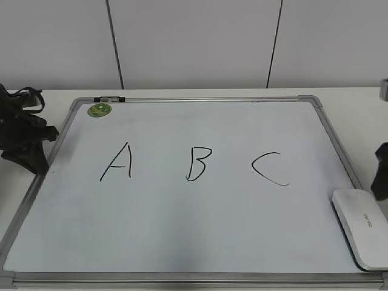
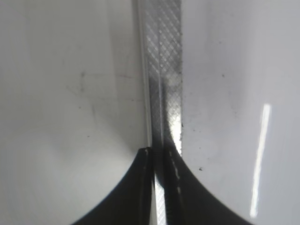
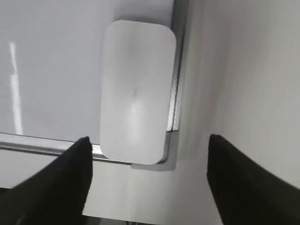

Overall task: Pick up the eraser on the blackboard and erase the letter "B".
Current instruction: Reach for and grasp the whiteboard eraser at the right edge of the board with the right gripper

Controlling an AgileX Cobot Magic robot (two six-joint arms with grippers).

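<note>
left gripper (image 2: 159, 154): at the left edge of the whiteboard (image 1: 182, 242), over its metal frame; fingers pressed together, nothing between them.
letter "A" (image 1: 117, 162): left of the three letters, not the target.
letter "B" (image 1: 197, 163): middle of the board, complete, well apart from both grippers.
letter "C" (image 1: 270, 168): right of the "B", between it and the eraser.
eraser (image 1: 362, 225): lies flat in the near right corner of the board, overlapping the frame, untouched; its long axis runs near-to-far, roughly along the right frame edge.
right gripper (image 3: 147, 154): above the eraser's near end, not touching it; jaws spread wide and empty, the eraser's width fitting between the fingers (image 3: 70, 173) with room to spare.
nearer arm: the right, by far; the left is across the whole board.
judged next move: right arm descends, closing across the eraser's short sides, then carries it left past the "C".
</note>
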